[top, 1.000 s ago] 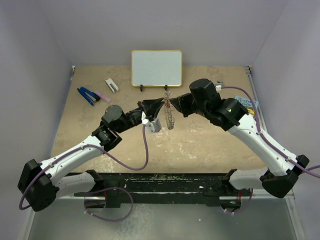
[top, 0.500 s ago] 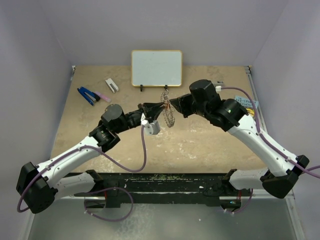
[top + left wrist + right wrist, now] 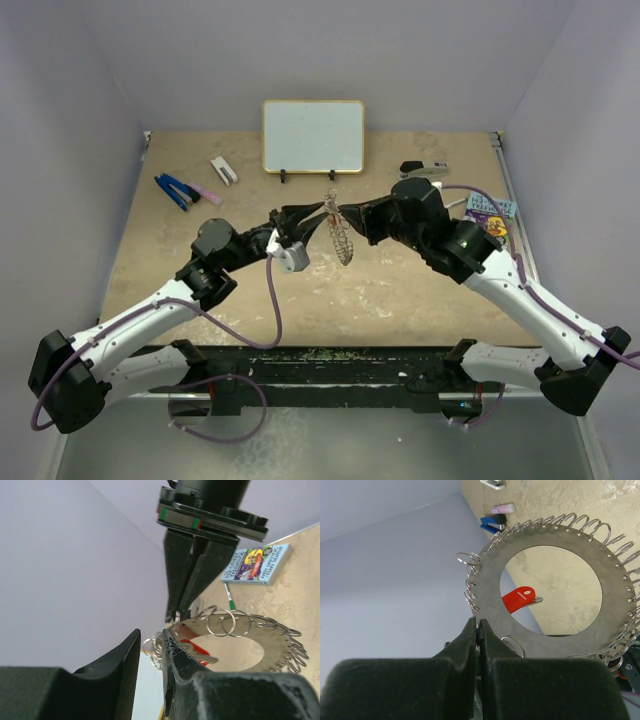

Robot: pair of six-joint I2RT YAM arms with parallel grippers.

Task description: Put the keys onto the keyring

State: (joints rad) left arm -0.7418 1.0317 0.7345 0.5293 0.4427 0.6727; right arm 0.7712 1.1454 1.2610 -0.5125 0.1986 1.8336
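Right tool clamps the keyring rim; left tool beside it, grip unclear; red key shows through the hole.

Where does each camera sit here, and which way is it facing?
Top external: above and behind the bases, looking down at the table; both arms show, left gripper and right gripper at the keyring.
Left wrist: on the left arm, facing right past its own fingers toward the right gripper and book.
Right wrist: on the right arm, facing left through the keyring's hole; its shut fingers at the bottom.
Shared: both wrist views show keyring and red key.
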